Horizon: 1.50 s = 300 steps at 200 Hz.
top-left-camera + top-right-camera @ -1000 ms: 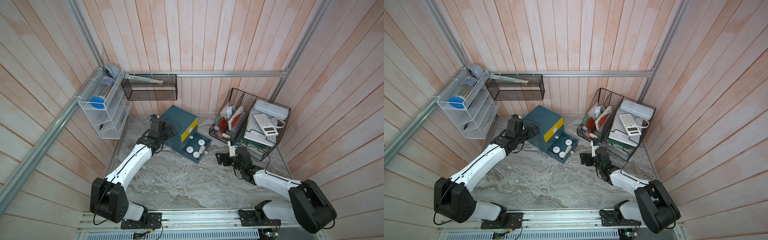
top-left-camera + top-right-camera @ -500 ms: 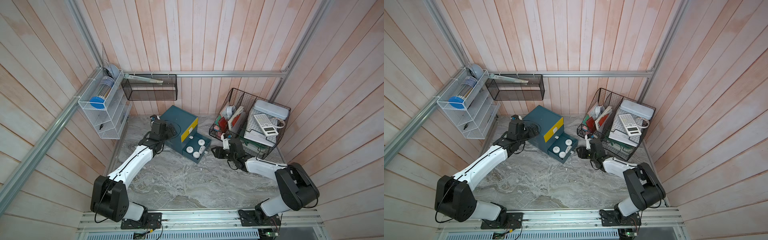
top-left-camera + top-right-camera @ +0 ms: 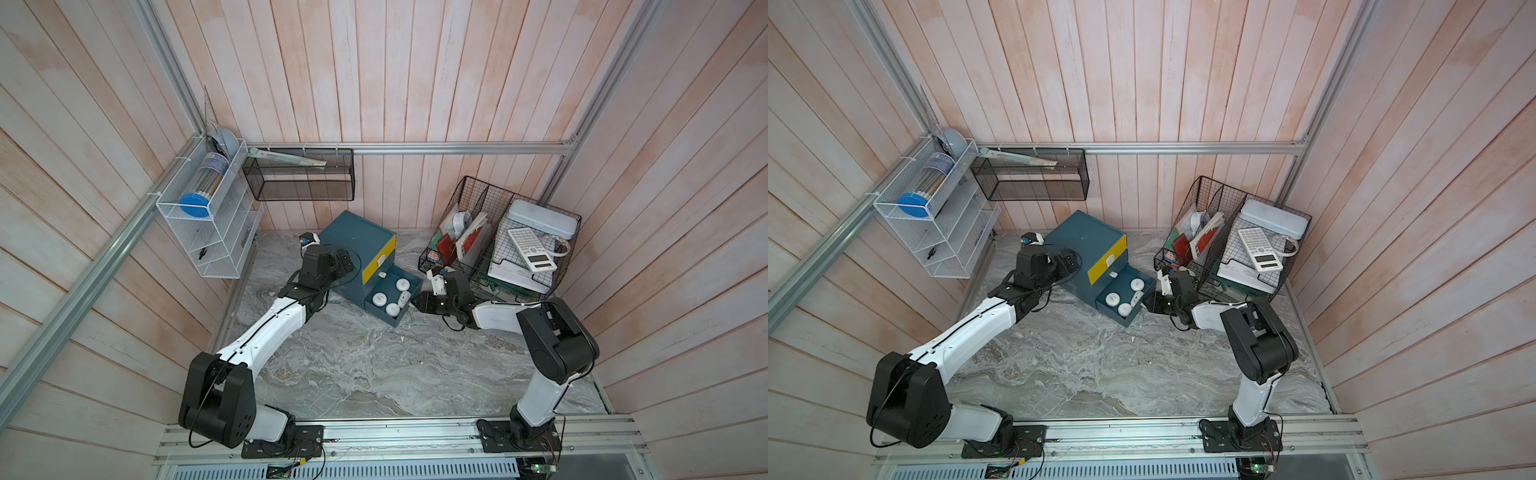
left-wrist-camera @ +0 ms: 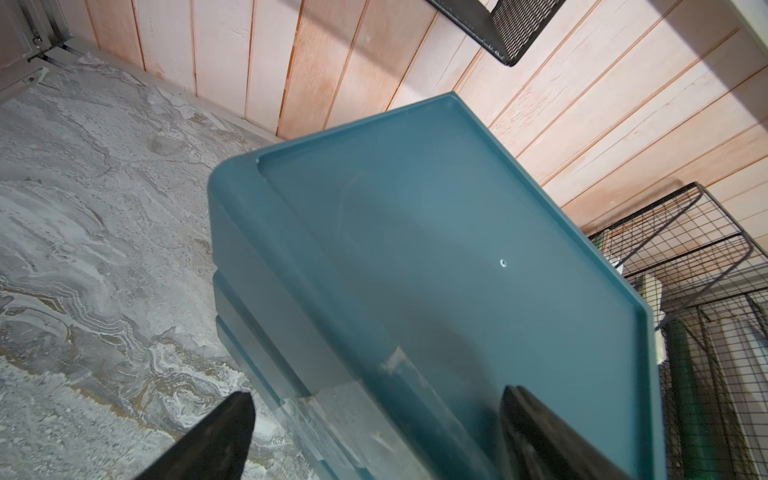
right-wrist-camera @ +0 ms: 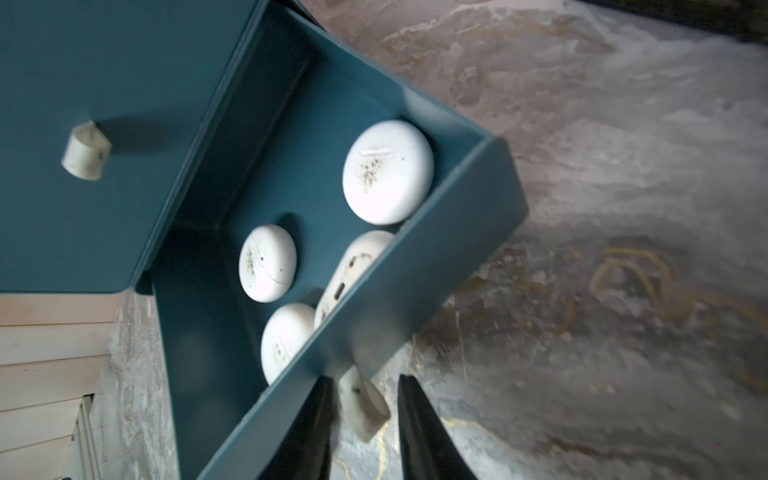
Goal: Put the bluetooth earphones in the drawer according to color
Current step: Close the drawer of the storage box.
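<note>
Matt plastic, speckled shells, scuffed stone.
The drawer cabinet (image 3: pixel 357 237) is smooth matt teal plastic; the earphone cases (image 5: pixel 388 172) at its 4 o'clock are smooth white satin plastic, black-speckled; the tabletop (image 3: pixel 353 365) looks like grey veined marble, dull and scuffed; the basket (image 3: pixel 490 195) at 3 o'clock is thin black wire.

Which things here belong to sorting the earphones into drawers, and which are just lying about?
Job: teal drawer cabinet, open drawer, four white earphone cases, white tab handle, right gripper, left gripper.
Lying about: black wire basket, calculator, white wire shelf, black mesh tray.

Pale plank walls (image 3: pixel 374 75) enclose a grey marbled floor (image 3: pixel 353 365).
</note>
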Available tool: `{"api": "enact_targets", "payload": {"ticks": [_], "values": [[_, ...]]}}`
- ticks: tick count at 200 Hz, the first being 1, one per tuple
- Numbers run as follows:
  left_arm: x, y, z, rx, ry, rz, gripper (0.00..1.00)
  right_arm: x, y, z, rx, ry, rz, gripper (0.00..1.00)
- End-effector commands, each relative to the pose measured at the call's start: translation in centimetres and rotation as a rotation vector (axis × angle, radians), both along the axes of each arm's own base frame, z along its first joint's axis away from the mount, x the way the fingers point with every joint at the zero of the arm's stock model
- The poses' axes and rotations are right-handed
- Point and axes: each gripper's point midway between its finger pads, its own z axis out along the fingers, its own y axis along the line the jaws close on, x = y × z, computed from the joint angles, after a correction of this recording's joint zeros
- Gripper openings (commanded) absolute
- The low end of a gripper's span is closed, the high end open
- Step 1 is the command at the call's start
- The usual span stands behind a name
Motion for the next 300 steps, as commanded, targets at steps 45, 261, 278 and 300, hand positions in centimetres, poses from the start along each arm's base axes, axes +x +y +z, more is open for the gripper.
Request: {"api": "enact_targets", "payload": {"ticks": [45, 261, 278, 300], "values": [[-2.1, 1.6, -7.1, 0.138, 0.210, 0.010, 0.97, 2.5, 3.6, 2.2, 0.150, -0.010, 0.032, 0.31], [-2.0, 1.4, -7.8, 0.148, 0.215, 0.009, 0.96, 3.7, 3.5, 3.4, 0.176, -0.037, -0.064, 0.31], [-2.0, 1.4, -7.8, 0.150, 0.217, 0.008, 0.97, 4.0, 4.1, 2.7, 0.181, -0.021, -0.050, 0.31], [-2.0, 1.5, -7.8, 0.152, 0.217, 0.007, 0.97, 4.7, 5.5, 2.2, 0.206, -0.002, -0.022, 0.31]]}}
